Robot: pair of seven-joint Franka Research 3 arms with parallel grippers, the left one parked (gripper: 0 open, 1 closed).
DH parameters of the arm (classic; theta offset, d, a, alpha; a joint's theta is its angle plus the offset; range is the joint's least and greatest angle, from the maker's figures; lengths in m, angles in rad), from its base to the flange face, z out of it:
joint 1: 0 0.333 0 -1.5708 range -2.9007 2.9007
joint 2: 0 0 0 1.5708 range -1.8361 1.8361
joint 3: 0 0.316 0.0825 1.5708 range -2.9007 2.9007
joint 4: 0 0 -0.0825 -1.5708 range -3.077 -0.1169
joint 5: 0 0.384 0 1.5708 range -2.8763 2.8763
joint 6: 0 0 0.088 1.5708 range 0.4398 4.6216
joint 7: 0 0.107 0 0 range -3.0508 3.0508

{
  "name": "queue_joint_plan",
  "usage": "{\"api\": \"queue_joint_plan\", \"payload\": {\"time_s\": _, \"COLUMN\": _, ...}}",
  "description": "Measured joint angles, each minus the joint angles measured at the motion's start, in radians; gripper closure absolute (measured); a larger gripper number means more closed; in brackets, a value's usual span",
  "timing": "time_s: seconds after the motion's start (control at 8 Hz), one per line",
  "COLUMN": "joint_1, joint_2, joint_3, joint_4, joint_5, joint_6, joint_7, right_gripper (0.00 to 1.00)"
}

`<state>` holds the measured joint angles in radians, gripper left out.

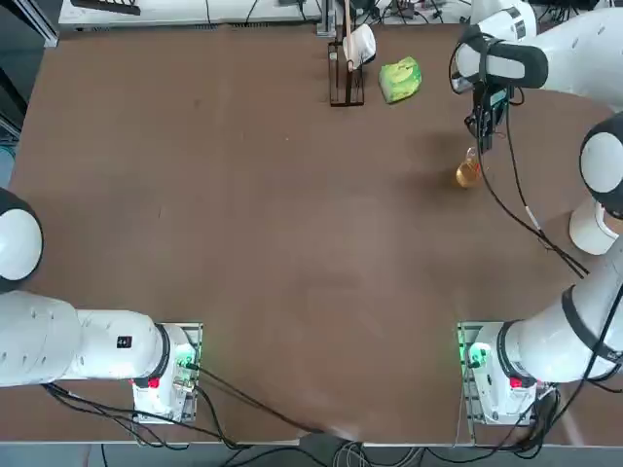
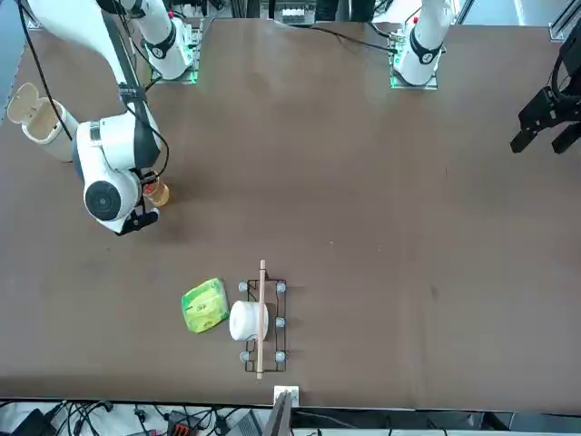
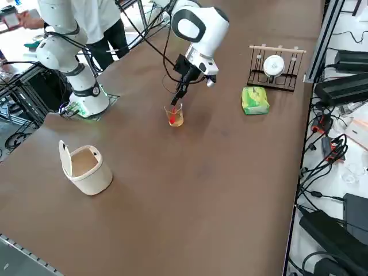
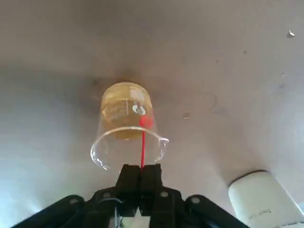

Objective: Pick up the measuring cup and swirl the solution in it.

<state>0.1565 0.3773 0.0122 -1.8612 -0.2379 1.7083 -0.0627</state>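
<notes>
The measuring cup (image 4: 126,124) is a small clear glass vessel holding the orange see-through solution (image 4: 124,107). It stands right of the middle of the table (image 1: 468,171), (image 2: 156,193), (image 3: 175,117). My right gripper (image 4: 140,175) comes down on it from above, its two dark fingers pressed together on the near side of the rim. A thin red stick with a wider end runs from the fingertips down into the cup. From overhead the gripper (image 1: 475,144) sits just behind the cup. The cup's base looks to rest on the table.
A large white cup (image 3: 86,167), (image 1: 590,228) with a flip lid stands near the right edge. A green-yellow lump (image 1: 400,79) lies at the far side beside a dark wire rack (image 1: 345,73) holding a white roll. A person (image 3: 103,23) stands beyond the table.
</notes>
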Motion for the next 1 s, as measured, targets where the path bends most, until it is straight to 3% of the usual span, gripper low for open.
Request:
{"api": "queue_joint_plan", "payload": {"time_s": 0.5, "joint_1": 0.013, "joint_2": 0.009, "joint_3": 0.0, "joint_4": 0.002, "joint_5": -0.001, "joint_6": 0.0, "joint_7": 0.146, "right_gripper": 0.94}}
{"api": "queue_joint_plan", "payload": {"time_s": 0.62, "joint_1": 0.023, "joint_2": 0.015, "joint_3": 0.001, "joint_4": 0.002, "joint_5": -0.001, "joint_6": 0.001, "joint_7": 0.19, "right_gripper": 0.89}}
{"api": "queue_joint_plan", "payload": {"time_s": 1.0, "joint_1": 0.05, "joint_2": 0.035, "joint_3": 0.001, "joint_4": 0.015, "joint_5": -0.001, "joint_6": 0.008, "joint_7": 0.258, "right_gripper": 0.38}}
